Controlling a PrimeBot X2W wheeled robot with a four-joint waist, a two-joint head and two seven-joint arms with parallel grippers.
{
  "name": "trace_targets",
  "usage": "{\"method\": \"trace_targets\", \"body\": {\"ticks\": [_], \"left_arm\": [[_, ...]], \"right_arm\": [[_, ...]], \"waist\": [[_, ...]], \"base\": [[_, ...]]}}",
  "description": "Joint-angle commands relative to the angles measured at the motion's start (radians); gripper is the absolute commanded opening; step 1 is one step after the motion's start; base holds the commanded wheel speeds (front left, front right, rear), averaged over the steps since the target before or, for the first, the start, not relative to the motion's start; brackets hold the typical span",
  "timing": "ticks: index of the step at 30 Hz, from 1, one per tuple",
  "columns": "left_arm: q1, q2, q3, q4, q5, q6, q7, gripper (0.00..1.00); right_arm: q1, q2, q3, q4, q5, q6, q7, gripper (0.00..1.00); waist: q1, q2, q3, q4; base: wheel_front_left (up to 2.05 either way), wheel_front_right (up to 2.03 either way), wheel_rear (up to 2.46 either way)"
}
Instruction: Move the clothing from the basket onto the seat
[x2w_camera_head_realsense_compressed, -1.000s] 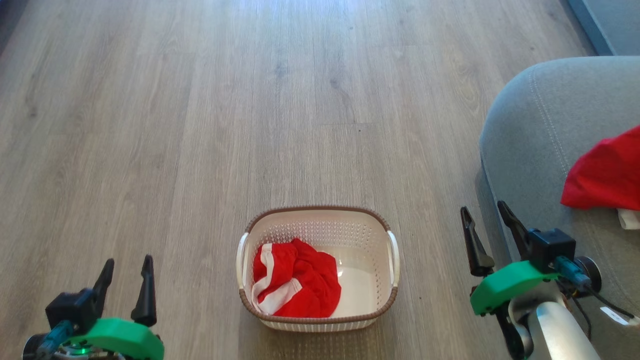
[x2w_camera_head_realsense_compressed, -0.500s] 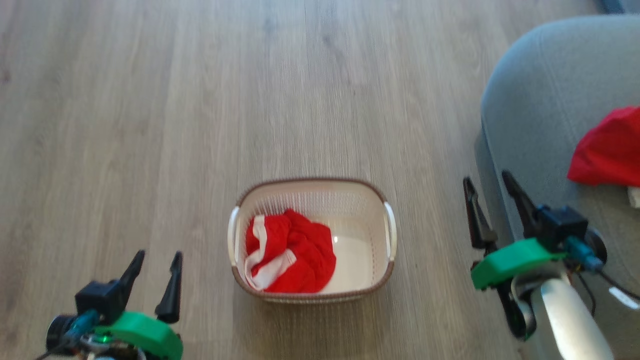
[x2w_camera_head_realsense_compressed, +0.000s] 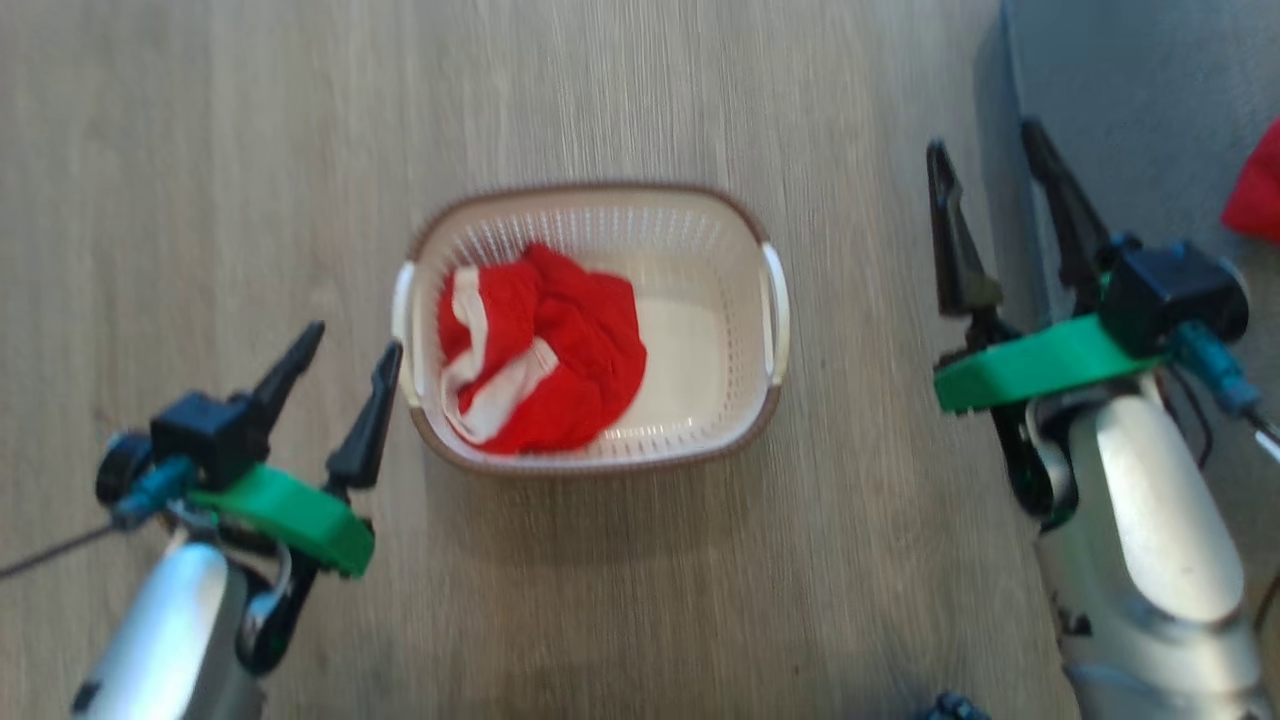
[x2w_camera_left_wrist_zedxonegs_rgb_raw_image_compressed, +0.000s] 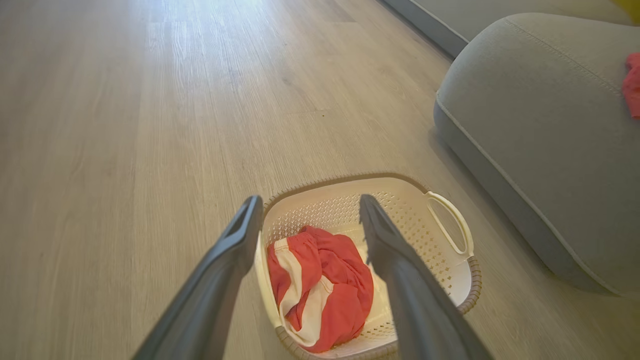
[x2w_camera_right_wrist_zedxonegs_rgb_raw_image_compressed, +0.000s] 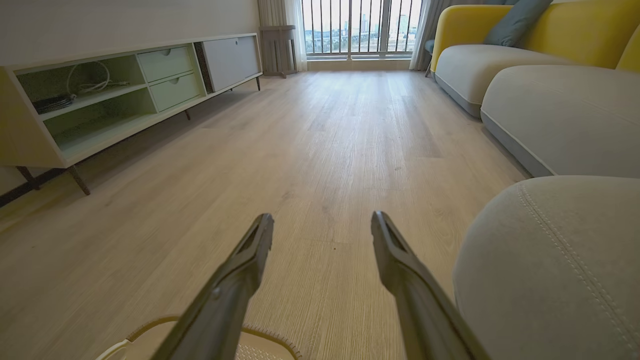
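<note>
One basket (x2w_camera_head_realsense_compressed: 700, 240) is recorded on the wooden floor (x2w_camera_head_realsense_compressed: 200, 150). One bundle of red-and-white clothing (x2w_camera_head_realsense_compressed: 545, 360) is found lying in its left half. A second red garment (x2w_camera_head_realsense_compressed: 1255, 195) is seen on the grey seat (x2w_camera_head_realsense_compressed: 1150, 120), at the right edge.

Two pincers are counted. The left pincer (x2w_camera_head_realsense_compressed: 356, 338) is spread wide and empty, just beside the basket's left handle; contact cannot be confirmed. The right pincer (x2w_camera_head_realsense_compressed: 982, 137) is likewise spread and empty, at the seat's edge, apart from the basket.

Light: bright daylight through window (x2w_camera_right_wrist_zedxonegs_rgb_raw_image_compressed: 360, 25)
Glare: sheen on far floor (x2w_camera_left_wrist_zedxonegs_rgb_raw_image_compressed: 240, 15)
Blur: head view smeared
Shadow: soft beneath basket (x2w_camera_head_realsense_compressed: 590, 465)
</note>
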Motion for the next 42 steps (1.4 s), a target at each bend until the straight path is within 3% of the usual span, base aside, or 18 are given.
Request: {"method": "trace_targets", "body": {"ticks": [1,13,22,31,42], "left_arm": [[-0.055,0.044,0.016,-0.027,-0.012,-0.001,-0.01,1.0],[-0.254,0.101,-0.103,-0.014,-0.03,-0.001,-0.01,1.0],[-0.424,0.12,-0.252,0.037,0.007,-0.001,-0.01,1.0],[-0.574,0.128,-0.406,0.289,0.143,0.002,-0.009,1.0],[-0.705,0.14,-0.537,0.548,0.338,0.073,0.081,1.0]], "right_arm": [[-0.036,0.004,0.029,-0.047,-0.004,0.0,-0.009,1.0],[-0.137,0.004,0.046,-0.113,-0.001,0.0,-0.009,1.0],[-0.162,0.004,0.059,-0.153,0.017,0.0,-0.009,1.0],[-0.12,0.004,0.069,-0.177,0.052,0.0,-0.009,1.0],[-0.078,0.004,0.083,-0.203,0.092,0.0,-0.009,1.0]], "waist": [[-0.0004,0.0,0.123,-0.028],[-0.0004,0.0,0.318,-0.053],[-0.0004,0.0,0.409,-0.083],[-0.0004,0.0,0.452,-0.135],[-0.0004,0.0,0.486,-0.177]], "base": [[0.0,0.0,0.0],[0.0,0.0,0.0],[0.0,0.0,0.0],[0.0,0.0,0.0],[0.0,0.0,0.0]]}}
